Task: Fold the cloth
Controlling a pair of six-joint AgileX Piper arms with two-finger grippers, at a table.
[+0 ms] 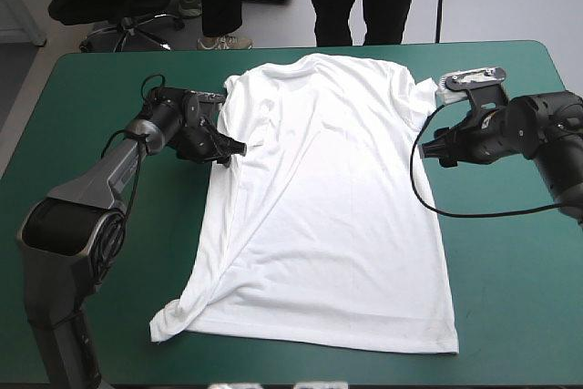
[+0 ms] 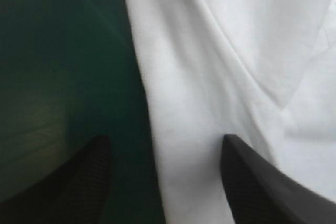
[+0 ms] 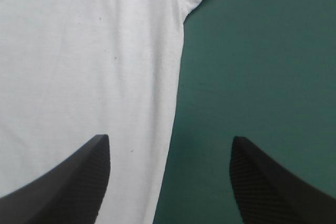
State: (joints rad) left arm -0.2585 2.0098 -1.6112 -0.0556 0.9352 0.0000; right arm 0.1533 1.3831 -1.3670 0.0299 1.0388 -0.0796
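At the centre of the table, the T-shirt (image 1: 328,207) lies spread flat on the teal-green cover (image 1: 510,298), collar end toward the far edge and hem toward the near edge. Long creases run from its left side down to the near-left hem corner, where the fabric is bunched and turned over. The right side lies smoother, with the short sleeve ahead of the right gripper in the right wrist view.

The left gripper (image 1: 235,148) sits low at the T-shirt's left edge, just on the hem side of the sleeve. Its black fingers stand apart. In the left wrist view one finger (image 2: 89,177) is over bare cover, the other over white fabric, and the cloth edge runs between them.

The right gripper (image 1: 433,148) sits at the opposite edge, fingers likewise spread. One finger (image 3: 79,177) is over fabric, the other over cover. Whether any fingertip touches the cloth cannot be determined.
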